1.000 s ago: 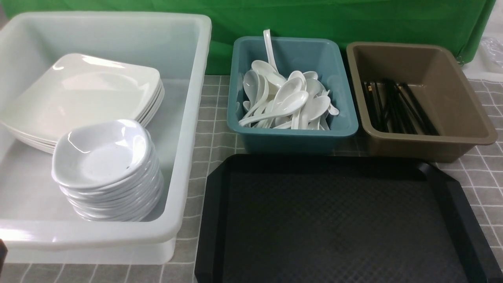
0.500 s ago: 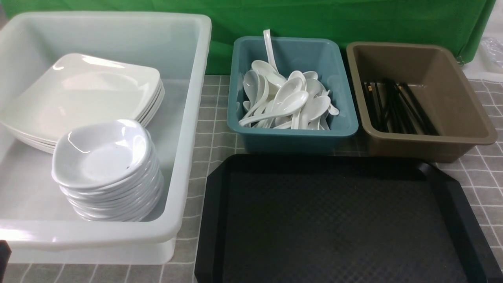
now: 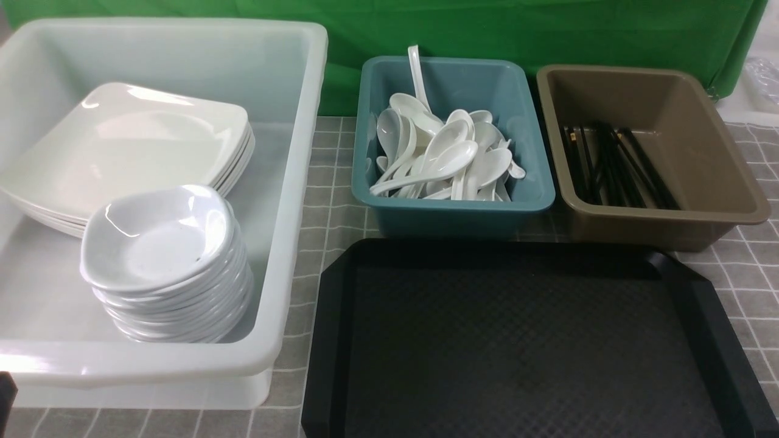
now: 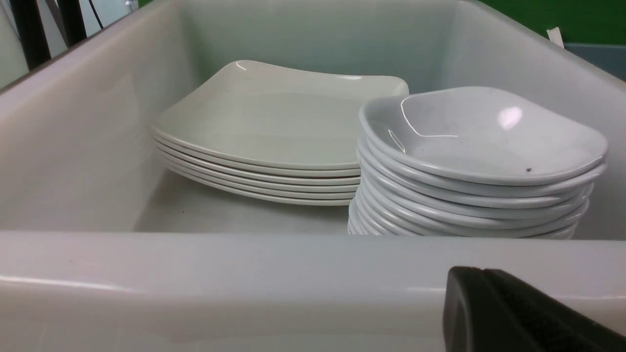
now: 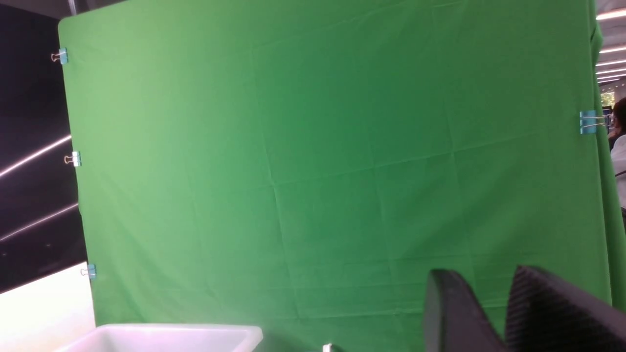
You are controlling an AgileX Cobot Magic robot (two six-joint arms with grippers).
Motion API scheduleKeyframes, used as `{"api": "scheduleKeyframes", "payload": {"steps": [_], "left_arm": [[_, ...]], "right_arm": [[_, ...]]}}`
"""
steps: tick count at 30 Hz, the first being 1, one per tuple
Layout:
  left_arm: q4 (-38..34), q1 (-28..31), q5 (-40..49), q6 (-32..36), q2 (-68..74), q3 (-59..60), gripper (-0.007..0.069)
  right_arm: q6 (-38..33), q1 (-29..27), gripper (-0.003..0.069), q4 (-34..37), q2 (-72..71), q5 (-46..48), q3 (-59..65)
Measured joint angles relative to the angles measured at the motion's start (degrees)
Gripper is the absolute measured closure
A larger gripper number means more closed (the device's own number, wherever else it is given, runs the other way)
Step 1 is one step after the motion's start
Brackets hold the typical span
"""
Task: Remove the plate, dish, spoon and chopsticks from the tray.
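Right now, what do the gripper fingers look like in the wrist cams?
Left gripper: matte black, rounded tip, one finger showing. Right gripper: two black fingers, smooth rounded outer shells, fine ribbed texture on one pad face. No cables, markings or arm links visible.

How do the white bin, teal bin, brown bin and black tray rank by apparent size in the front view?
1. white bin, though its nearness to the camera helps.
2. tray, cropped by the frame's lower edge, so its rank against the white bin is unsure.
3. brown bin and teal bin look alike.
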Motion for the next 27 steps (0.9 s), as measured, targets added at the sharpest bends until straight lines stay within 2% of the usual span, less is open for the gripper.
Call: {"api": "scheduleKeyframes", "payload": {"steps": [11,13,18,25,27], "left_arm": [[0.1,0.0,0.0,0.1,0.0,0.0,0.062],[0.1,0.0,0.0,0.2,0.0,0.0,0.062],[0.1,0.0,0.0,0.3,0.0,0.0,0.062],[0.1,0.0,0.0,0.4,0.0,0.0,0.062],[0.2,0.0,0.0,0.4,0.0,0.0,0.062]], "right_arm": [[-2.6,0.0,0.0423,0.9,0.1,0.0,0.0],[-6.9,0.0,0.0424,3.7,0.5,0.0,0.0],[-23.0,0.0,0.0422,15.2,1.9,0.1,0.0],[-26.2,-0.2,0.0422,17.2,3.5,5.1,1.1],[-27.3,-2.5,0.0422,17.2,3.7,6.1,3.9]]}}
